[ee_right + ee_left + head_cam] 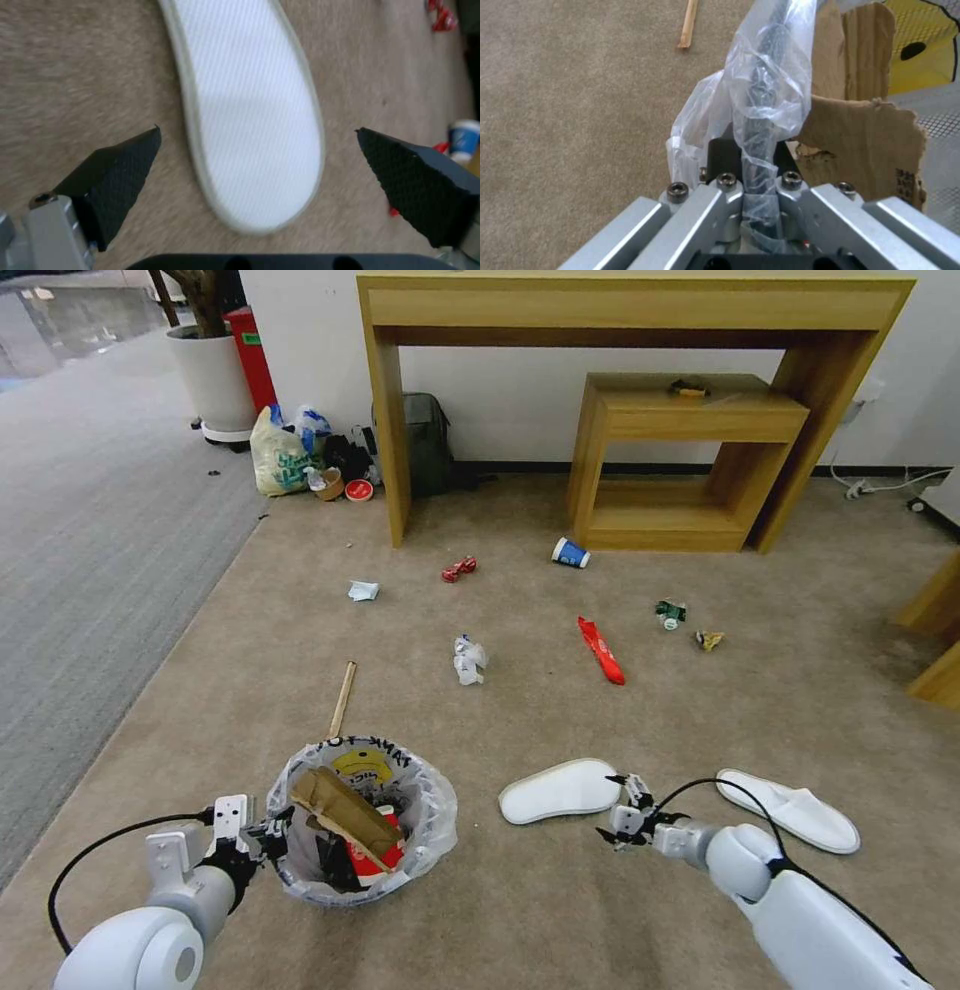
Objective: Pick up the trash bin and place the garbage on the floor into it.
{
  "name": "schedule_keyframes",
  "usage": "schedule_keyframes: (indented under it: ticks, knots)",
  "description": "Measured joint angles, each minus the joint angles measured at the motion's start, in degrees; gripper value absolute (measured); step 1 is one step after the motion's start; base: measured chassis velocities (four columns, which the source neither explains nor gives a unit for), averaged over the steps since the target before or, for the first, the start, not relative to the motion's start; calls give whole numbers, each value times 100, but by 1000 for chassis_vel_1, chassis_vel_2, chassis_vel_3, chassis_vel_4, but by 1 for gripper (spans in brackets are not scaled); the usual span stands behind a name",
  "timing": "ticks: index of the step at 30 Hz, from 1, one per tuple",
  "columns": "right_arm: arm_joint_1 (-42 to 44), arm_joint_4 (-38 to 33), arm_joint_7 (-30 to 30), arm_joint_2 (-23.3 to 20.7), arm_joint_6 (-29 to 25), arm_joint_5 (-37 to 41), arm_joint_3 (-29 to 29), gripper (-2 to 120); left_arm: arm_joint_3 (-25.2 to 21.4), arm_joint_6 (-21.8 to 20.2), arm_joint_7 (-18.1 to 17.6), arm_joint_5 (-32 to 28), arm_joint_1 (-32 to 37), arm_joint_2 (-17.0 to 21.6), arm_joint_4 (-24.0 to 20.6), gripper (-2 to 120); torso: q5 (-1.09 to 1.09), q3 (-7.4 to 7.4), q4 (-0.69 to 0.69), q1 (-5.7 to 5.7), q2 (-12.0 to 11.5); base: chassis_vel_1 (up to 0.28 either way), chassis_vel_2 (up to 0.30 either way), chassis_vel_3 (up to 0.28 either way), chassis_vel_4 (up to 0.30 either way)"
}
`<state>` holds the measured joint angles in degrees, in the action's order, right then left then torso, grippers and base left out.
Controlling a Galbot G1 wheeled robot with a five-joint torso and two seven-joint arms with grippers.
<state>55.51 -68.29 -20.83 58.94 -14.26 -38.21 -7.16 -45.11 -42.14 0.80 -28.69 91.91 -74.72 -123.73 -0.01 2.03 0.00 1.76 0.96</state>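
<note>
Left gripper (268,832) clamped tight on the rim of the small round light grey mesh trash bin (425,830) with crinkly translucent bag liner; wrist view shows the fingers (728,187) pinched onto rim and plastic with no gap. Bin sits low at the robot's left front, over the flat beige-tan carpet floor (500,910). Inside it: a torn brown cardboard piece (345,815) and a red-white paper cup (375,860). Right gripper (622,810) wide open, black pointed fingertips (125,165) spread either side of the end of the near white flat slipper (560,790), not touching it. Second white slipper (790,810) lies to the right, apart. Farther out on the carpet: thin wooden stick (343,698), crumpled white paper (468,658), long red wrapper (600,650), blue paper cup (571,554), crushed green bottle (670,613).
</note>
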Motion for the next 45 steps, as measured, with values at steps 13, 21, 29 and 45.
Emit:
schedule_keyframes:
  ticks: [13,21,29,45]
  knots:
    - [-113,396,445,395,-159,-1025,-200,100,69,0,18,-17,-60,43,66,0,0,0,-1,0,0,0,0,0,0]
    - [-270,853,606,744,-286,-1237,-325,100,70,0,42,-18,-69,65,110,0,0,0,-2,0,0,0,0,0,0]
    - [-403,1159,755,1026,-480,-1532,-483,100,58,0,47,-17,-63,67,116,0,1,0,1,0,0,0,0,0,0]
    - [-371,1344,1038,1209,-478,-2162,-720,100,69,0,69,1,-38,65,110,0,1,0,-1,0,0,0,0,0,0]
